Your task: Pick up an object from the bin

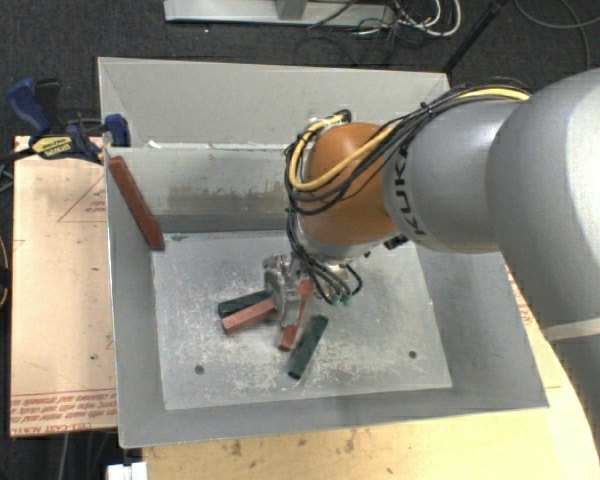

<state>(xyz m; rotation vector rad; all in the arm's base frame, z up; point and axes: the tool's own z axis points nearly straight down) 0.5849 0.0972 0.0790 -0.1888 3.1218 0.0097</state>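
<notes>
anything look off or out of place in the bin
One long reddish-brown bar leans tilted against the left wall of the bin, apart from the heap of red and dark green sticks at the gripper. Nothing looks spilled.

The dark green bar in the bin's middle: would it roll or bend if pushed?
The dark green bar looks straight and flat-sided, so it probably stays stiff and slides rather than rolls. It lies flat on the bin floor, so tipping seems unlikely. A reddish bar beside it might shift too.
</notes>
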